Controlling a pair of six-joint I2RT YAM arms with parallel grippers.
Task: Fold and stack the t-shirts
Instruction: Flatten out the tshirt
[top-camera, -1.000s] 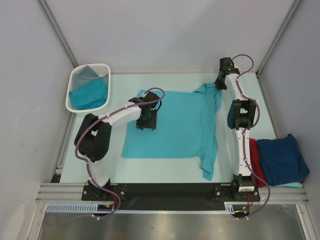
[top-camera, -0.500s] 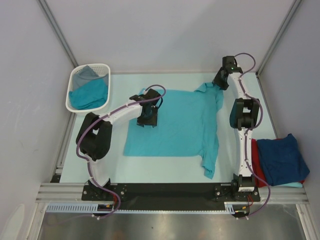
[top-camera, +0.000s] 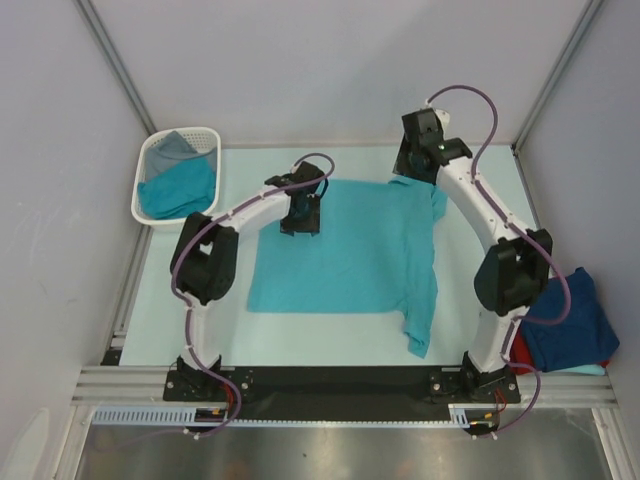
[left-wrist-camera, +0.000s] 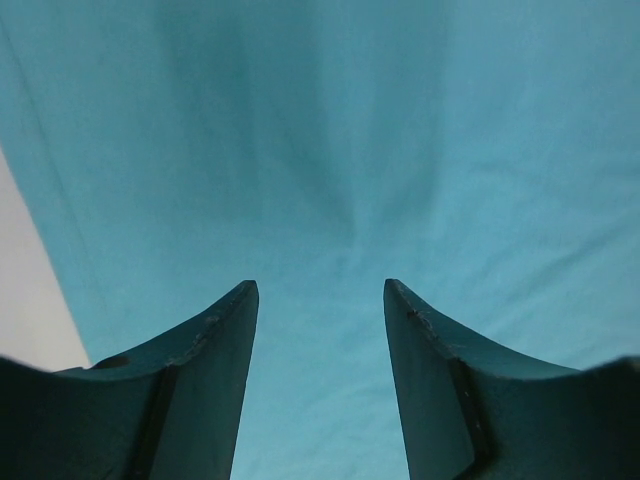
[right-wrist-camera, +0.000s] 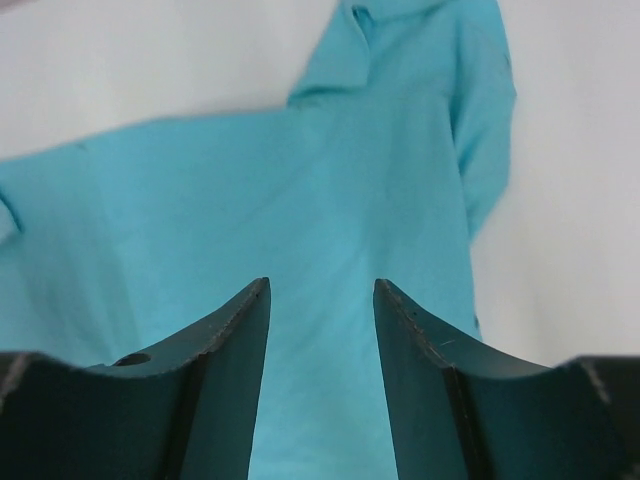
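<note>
A teal t-shirt (top-camera: 350, 255) lies spread flat in the middle of the table, one sleeve trailing toward the near edge at the right. My left gripper (top-camera: 302, 216) hovers over its far left part; in the left wrist view the gripper (left-wrist-camera: 320, 290) is open, with only teal cloth (left-wrist-camera: 400, 130) below it. My right gripper (top-camera: 416, 160) is raised above the shirt's far right corner. It is open (right-wrist-camera: 320, 285) with nothing between its fingers, looking down on the shirt (right-wrist-camera: 300, 190). A navy t-shirt (top-camera: 565, 318) lies folded on a red one (top-camera: 516, 350) at the right.
A white slotted basket (top-camera: 195, 136) at the far left holds a teal shirt (top-camera: 180, 188) and a grey one (top-camera: 172, 148). The right arm's elbow (top-camera: 512, 275) stands beside the folded stack. Walls and frame posts close in the table on three sides.
My right gripper has opened, let go of the shirt's far right corner, and risen and swung left. My left gripper has slid a little farther along the shirt's far left part.
</note>
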